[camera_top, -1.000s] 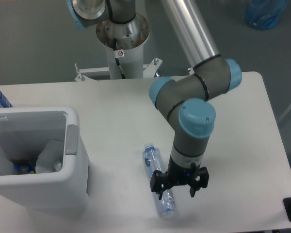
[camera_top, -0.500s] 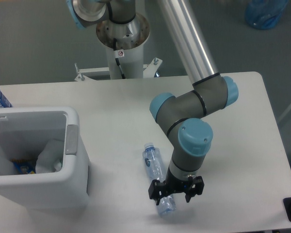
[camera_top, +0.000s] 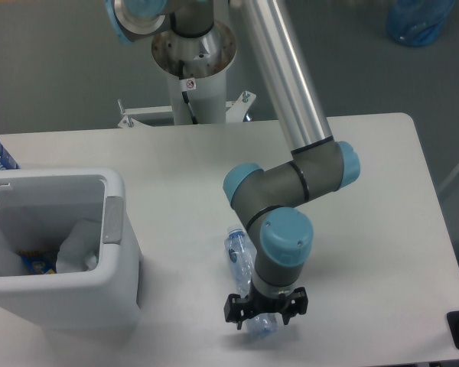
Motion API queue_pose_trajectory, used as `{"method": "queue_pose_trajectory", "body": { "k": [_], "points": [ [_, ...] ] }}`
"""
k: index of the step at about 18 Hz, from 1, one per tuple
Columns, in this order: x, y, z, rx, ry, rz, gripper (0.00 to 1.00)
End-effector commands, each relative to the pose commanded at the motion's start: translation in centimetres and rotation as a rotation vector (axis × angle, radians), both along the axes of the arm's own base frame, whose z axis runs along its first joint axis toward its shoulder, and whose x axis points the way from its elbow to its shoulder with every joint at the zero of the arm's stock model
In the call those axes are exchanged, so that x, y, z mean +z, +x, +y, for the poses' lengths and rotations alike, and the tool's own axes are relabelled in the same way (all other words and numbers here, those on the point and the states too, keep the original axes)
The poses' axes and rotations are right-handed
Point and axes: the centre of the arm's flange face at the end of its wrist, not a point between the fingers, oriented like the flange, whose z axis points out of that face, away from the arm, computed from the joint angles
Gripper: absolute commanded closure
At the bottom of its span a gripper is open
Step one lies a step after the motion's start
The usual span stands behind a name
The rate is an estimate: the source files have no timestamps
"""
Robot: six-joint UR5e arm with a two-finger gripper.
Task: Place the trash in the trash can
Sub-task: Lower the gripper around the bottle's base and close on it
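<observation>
Trash is seen in two pieces: one clear crushed bottle (camera_top: 242,264) lies on the white desk (camera_top: 382,229), just right of the trash can (camera_top: 118,264), and one crumpled wrapper (camera_top: 78,243) sits inside that can. The pincer (camera_top: 264,312) is lowered over the bottle's near end; its fingers are open, not closed on it. One arm (camera_top: 291,99) is counted, mounted on a pedestal (camera_top: 193,76) behind the can. Grey floor (camera_top: 46,69) is seen beyond the desk, where one blue bag (camera_top: 419,21) lies far right of the can.
</observation>
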Motion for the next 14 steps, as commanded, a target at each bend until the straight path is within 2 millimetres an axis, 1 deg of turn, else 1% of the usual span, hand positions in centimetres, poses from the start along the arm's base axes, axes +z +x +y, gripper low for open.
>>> {"method": "queue_pose_trajectory", "body": {
  "k": [5,10,14],
  "points": [
    [-0.85,-0.18,0.02,0.001,-0.021,0.026,0.00],
    [-1.03,-0.15,0.00,0.003,-0.024,0.024,0.04],
    [-1.06,-0.01,-0.02,0.002,-0.027,0.024,0.20]
  ]
}}
